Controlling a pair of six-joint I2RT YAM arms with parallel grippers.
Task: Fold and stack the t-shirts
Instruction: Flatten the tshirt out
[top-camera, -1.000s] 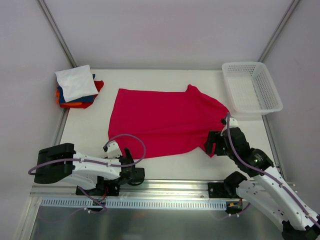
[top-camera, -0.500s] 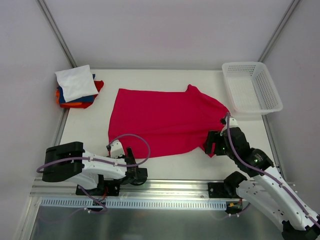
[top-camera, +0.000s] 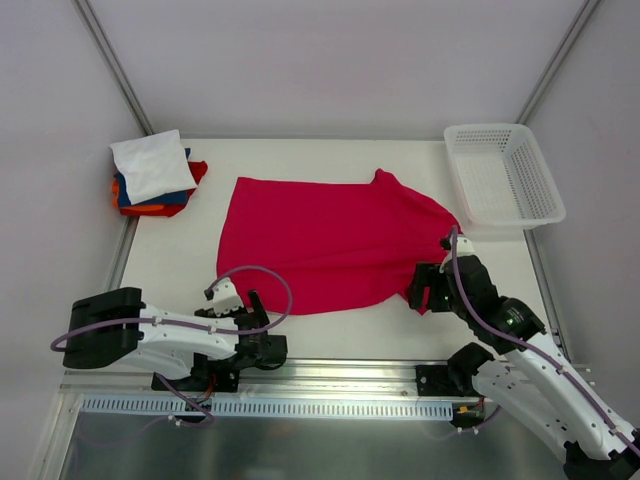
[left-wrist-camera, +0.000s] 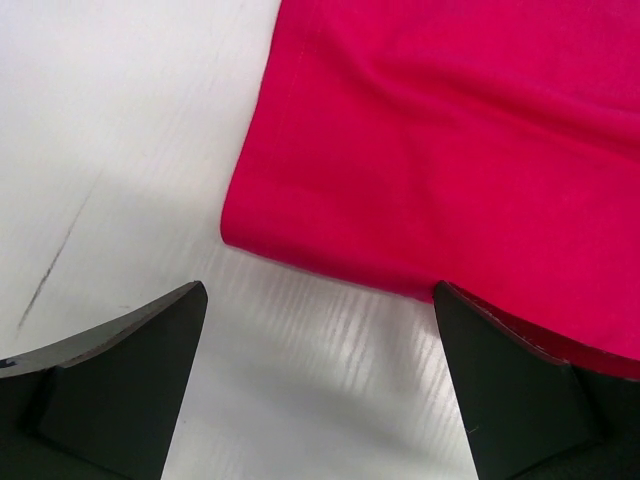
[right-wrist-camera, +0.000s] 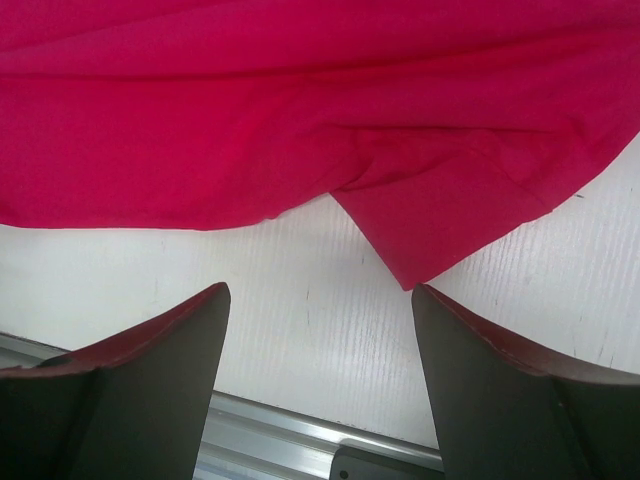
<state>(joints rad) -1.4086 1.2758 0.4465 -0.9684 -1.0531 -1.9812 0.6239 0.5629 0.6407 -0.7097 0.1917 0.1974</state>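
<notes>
Red shirt (top-camera: 330, 240): spread across the middle of the tabletop (top-camera: 180, 250).
Folded stack (top-camera: 155, 172): far left corner, white tee on top.
Left claw (left-wrist-camera: 318, 295): wide open, empty, at the shirt's near-left corner.
Right claw (right-wrist-camera: 318, 290): open, empty, by the near-right hem.

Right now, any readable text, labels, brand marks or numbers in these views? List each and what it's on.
No readable text in any view.
Crimson shirt: plain, no print or tag showing.
Folded stack: no print visible; the white shirt on top is blank.
Basket: bare white mesh, no label.
Table: one dark scuff, not writing.
</notes>
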